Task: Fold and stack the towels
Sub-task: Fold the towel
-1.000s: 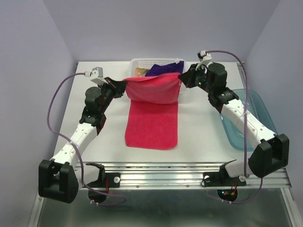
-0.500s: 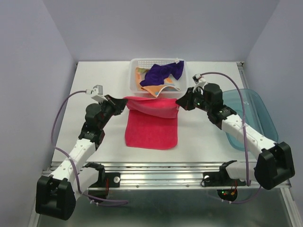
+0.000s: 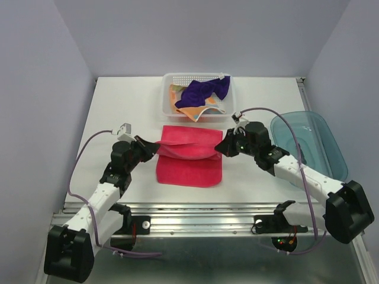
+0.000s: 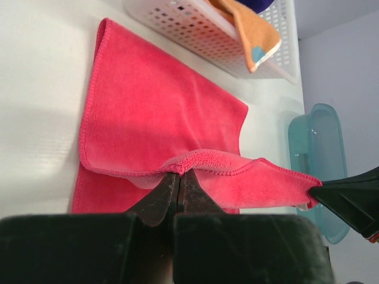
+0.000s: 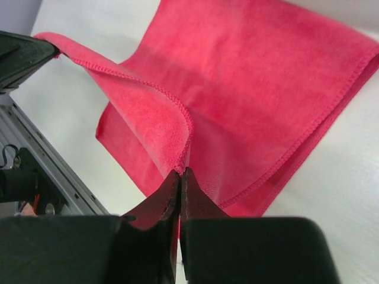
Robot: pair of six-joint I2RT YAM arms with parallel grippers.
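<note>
White and flat, the counter (image 3: 124, 106) carries all the things. The left arm (image 3: 102, 190) and the right arm (image 3: 305, 176) reach inward from their bases at the near edge. Each one is low and bent at the elbow, so that the two wrists face each other across the middle of the counter.

Between them is the pink towel (image 3: 189, 170). Its lower layer lies flat on the counter, just in front of the basket, and its other half is doubled back over it toward the near edge. The free edge hangs a little above the lower layer and sags softly in the middle. I think it is held at two corners for a reason: in this way the edge is straight, and it can be laid on the near edge to finish the first fold. The fold looks about half done, because the free edge is over the middle of the lower layer.

At the right side stands the teal tray (image 3: 296, 116), apart from the towel. The white basket (image 3: 166, 94) at the far side holds the purple towel (image 3: 204, 90), crumpled on top of the orange towel (image 3: 192, 112), and one part of the orange towel hangs over the near rim. These two are not yet folded.

The left gripper (image 3: 157, 144) has its jaws pressed together on the left corner of the pink towel. The right gripper (image 3: 220, 148) pinches the right corner in the same way.
</note>
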